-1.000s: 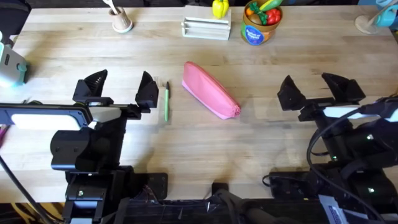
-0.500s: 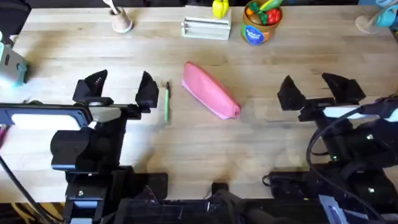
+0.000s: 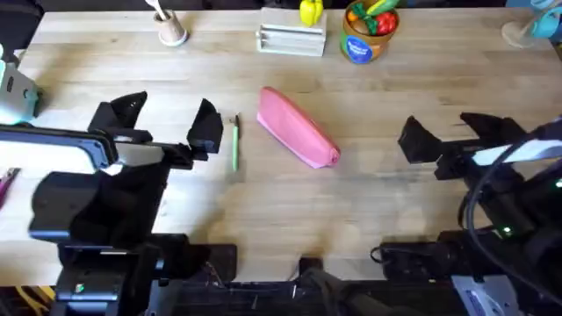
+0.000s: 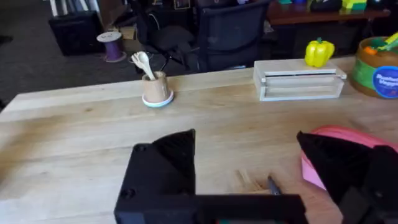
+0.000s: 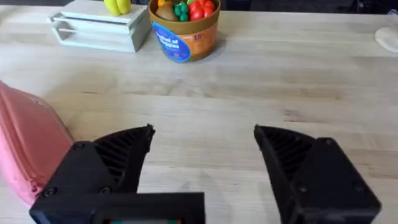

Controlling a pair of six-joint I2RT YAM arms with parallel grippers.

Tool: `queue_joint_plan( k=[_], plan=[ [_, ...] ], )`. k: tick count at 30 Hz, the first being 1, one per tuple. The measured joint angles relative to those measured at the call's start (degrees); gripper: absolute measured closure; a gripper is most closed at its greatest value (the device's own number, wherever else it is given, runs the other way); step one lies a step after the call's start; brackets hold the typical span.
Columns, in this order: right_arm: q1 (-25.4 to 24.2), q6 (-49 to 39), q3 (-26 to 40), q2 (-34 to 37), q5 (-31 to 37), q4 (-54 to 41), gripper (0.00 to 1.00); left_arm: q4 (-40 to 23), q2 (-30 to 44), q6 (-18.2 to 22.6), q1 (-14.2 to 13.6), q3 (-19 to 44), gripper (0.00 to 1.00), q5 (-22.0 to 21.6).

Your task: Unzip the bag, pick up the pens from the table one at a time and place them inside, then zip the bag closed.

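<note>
The pink bag [image 3: 297, 127] lies diagonally on the middle of the table [image 3: 369, 193], zipped as far as I can see; its edge shows in the left wrist view as the bag [image 4: 339, 134] and in the right wrist view as the bag [image 5: 28, 140]. A green pen [image 3: 235, 145] with a dark end rests just left of it. My left gripper [image 3: 162, 123] stands open beside the pen, holding nothing. The pen's dark tip [image 4: 272, 184] pokes out by one finger. Off to the right of the bag, my right gripper [image 3: 448, 132] is open and empty.
Along the far edge stand a small cup with spoons [image 3: 170, 31], a white rack [image 3: 291, 38] with a yellow pepper, a tub of toy vegetables [image 3: 369, 31] and a pale dish [image 3: 522, 31]. A teal-and-white object [image 3: 16, 96] sits at the far left.
Both arms have moved slightly and look larger. The right gripper has shifted a little right and toward the near edge. Bag and pen have not moved.
</note>
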Motion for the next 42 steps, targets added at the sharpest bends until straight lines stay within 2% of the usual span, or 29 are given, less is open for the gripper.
queue_joint_plan(
  k=[5, 10, 15, 17, 20, 23, 25, 28, 31, 34, 42],
  plan=[
    [0.0, 0.04, 13.59, 9.1, -0.18, -7.84, 0.004, -8.54, 10.16, 7.44, 0.0, 13.24, 0.01, 2.68],
    [0.0, 0.05, 26.93, 20.69, -0.41, -18.44, 0.004, -20.8, 24.35, 15.85, 0.0, 29.27, 0.01, 5.35],
    [0.0, 1.01, 39.59, 32.54, -1.22, -31.3, 0.004, -34.51, 39.58, 27.04, 0.0, 44.93, 0.01, 8.15],
    [0.0, 1.14, 43.4, 36.33, -2.35, -34.79, 0.004, -39.93, 45.26, 34.22, 0.01, 50.14, 0.01, 9.18],
    [0.0, 1.32, 46.91, 40.3, -4.92, -36.61, 0.004, -45.86, 52.14, 47.84, 0.0, 55.2, 0.009, 11.5],
    [0.0, 1.33, 47.62, 41.89, -7.56, -36.74, 0.004, -46.61, 57.1, 63.32, 0.0, 56.84, 0.008, 15.43],
    [0.0, 1.35, 47.62, 42.29, -8.68, -37.0, 0.004, -46.76, 59.31, 72.25, 0.0, 56.9, 0.008, 18.18],
    [0.0, 1.53, 47.62, 42.45, -9.61, -36.72, 0.004, -47.11, 61.6, 80.74, 0.0, 56.9, 0.008, 22.33],
    [0.0, 1.55, 47.62, 42.45, -9.98, -35.28, 0.004, -45.94, 63.66, 85.87, 0.0, 56.9, 0.008, 26.55],
    [0.0, 1.55, 47.62, 42.45, -10.16, -34.49, 0.004, -43.04, 67.01, 89.25, 0.0, 57.0, 0.009, 30.79],
    [0.0, 1.57, 47.62, 42.45, -10.39, -34.46, 0.004, -37.54, 80.41, 91.65, 0.0, 57.08, 0.009, 42.28]
  ],
)
